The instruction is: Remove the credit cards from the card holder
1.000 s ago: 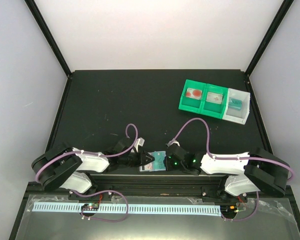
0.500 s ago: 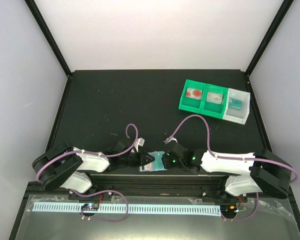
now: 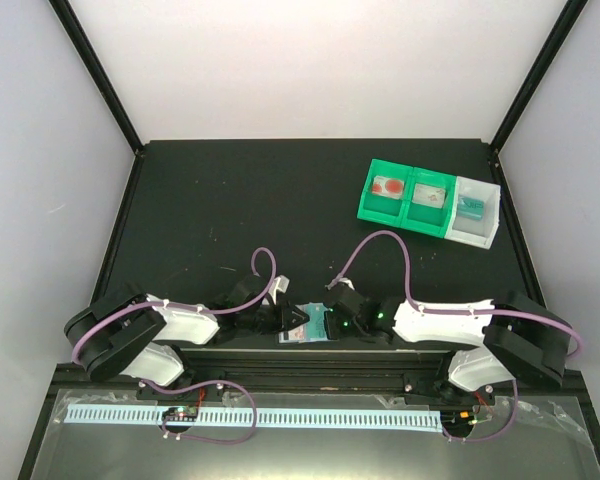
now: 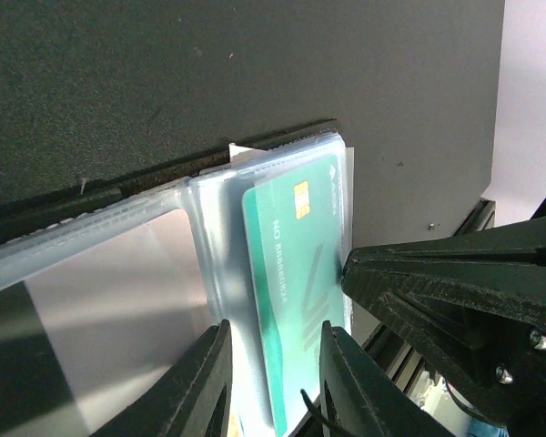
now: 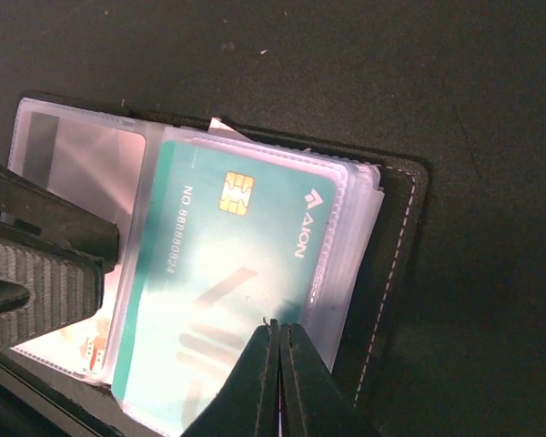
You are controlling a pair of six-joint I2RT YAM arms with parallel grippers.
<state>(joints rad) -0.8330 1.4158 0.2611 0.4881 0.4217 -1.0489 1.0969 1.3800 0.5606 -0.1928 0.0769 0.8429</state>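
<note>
Right wrist: teal chip credit card (image 5: 227, 273), sleeved in black card holder (image 5: 396, 246). My right gripper (image 5: 278, 341) is closed at its edge; my left gripper (image 4: 273, 391) is open over the holder.

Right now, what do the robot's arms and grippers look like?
The left arm and right arm have white shells over black joints, each with a looping purple cable. Green lights glow by the right wrist. The left gripper and right gripper are black.
</note>
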